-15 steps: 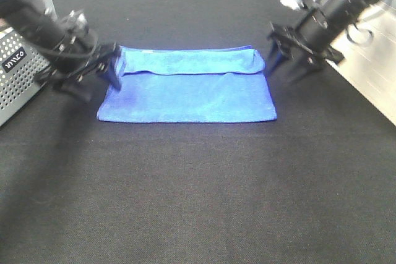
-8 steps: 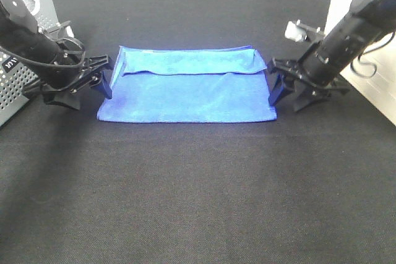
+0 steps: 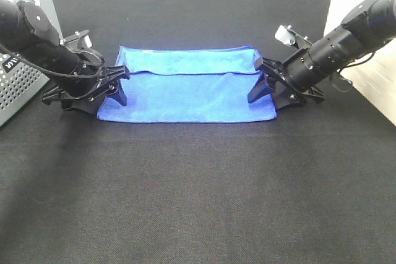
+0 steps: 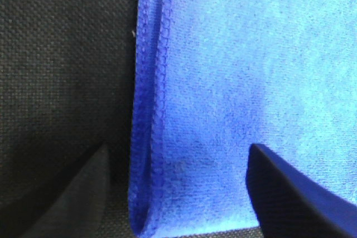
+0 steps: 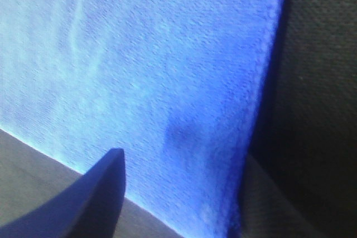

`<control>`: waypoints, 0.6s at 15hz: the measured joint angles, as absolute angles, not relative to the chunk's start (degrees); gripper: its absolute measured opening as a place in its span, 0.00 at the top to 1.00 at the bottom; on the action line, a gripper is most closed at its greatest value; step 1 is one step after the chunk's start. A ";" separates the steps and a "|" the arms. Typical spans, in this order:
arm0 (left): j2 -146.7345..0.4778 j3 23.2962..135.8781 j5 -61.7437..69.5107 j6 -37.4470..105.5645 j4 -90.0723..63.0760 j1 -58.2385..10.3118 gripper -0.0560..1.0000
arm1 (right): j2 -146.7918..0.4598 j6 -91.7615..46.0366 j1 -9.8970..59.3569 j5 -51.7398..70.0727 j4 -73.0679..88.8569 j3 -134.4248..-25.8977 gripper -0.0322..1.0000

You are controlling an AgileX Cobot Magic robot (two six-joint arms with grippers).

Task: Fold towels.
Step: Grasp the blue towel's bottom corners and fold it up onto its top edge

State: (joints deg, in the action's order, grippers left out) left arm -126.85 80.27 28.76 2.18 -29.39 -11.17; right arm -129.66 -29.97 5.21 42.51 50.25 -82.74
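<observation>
A blue towel (image 3: 185, 94) lies flat on the black table (image 3: 198, 190), with its far strip folded over toward the near side. The left hand (image 3: 104, 98) is open and low at the towel's left edge, one finger above the cloth and the other above the table. The right hand (image 3: 265, 97) is open in the same way at the right edge. At the far left stands a perforated grey bin (image 3: 15, 81); what is inside it cannot be seen.

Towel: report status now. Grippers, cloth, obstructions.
Left gripper open, straddling towel left edge. Right gripper open at right edge. Towel flat, far strip folded over. Nothing on it; perforated box off to the left.
</observation>
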 joint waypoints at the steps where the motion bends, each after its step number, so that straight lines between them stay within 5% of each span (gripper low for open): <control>1: -127.02 80.33 28.71 2.46 -29.56 -11.17 0.36 | -129.83 -30.19 5.21 42.51 51.05 -82.74 0.44; 3: -127.48 80.33 29.62 2.52 -30.02 -11.17 0.70 | -130.41 -30.19 5.21 41.48 50.59 -82.74 0.69; 4: -127.48 80.33 29.62 2.52 -30.02 -11.17 0.70 | -130.41 -30.19 5.21 41.48 50.59 -82.74 0.69; 6: -127.60 80.33 31.57 2.52 -30.25 -11.17 0.92 | -130.86 -28.82 5.21 41.42 49.45 -82.74 0.95; 9: -126.45 80.27 37.70 2.52 -28.02 -10.89 0.94 | -130.29 -24.92 5.21 43.89 46.58 -82.74 0.97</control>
